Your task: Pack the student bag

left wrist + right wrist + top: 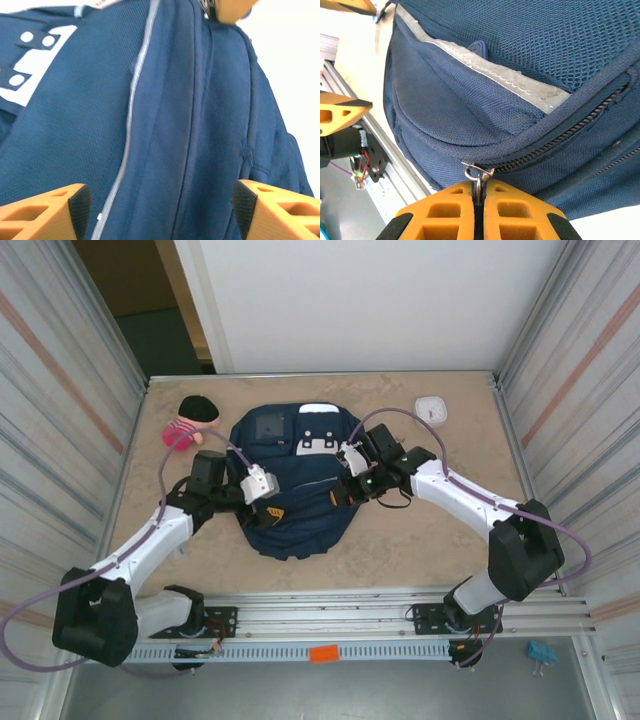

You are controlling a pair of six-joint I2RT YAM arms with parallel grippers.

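The student bag (300, 455), a navy-blue backpack with white patches, lies flat in the middle of the table. My left gripper (268, 508) is at its left side. In the left wrist view this gripper (161, 205) stands open, its orange fingers (75, 205) wide apart over the blue fabric and a grey stripe (131, 115), holding nothing. My right gripper (342, 496) is at the bag's right side. In the right wrist view it (479, 192) is shut on the metal zipper pull (479, 174) at the end of a closed zipper (560, 140).
A small doll (190, 420) with black hair and a pink striped body lies left of the bag's top. A white small object (431, 408) sits at the back right. Metal walls enclose the table; the rail (330, 615) runs along the near edge.
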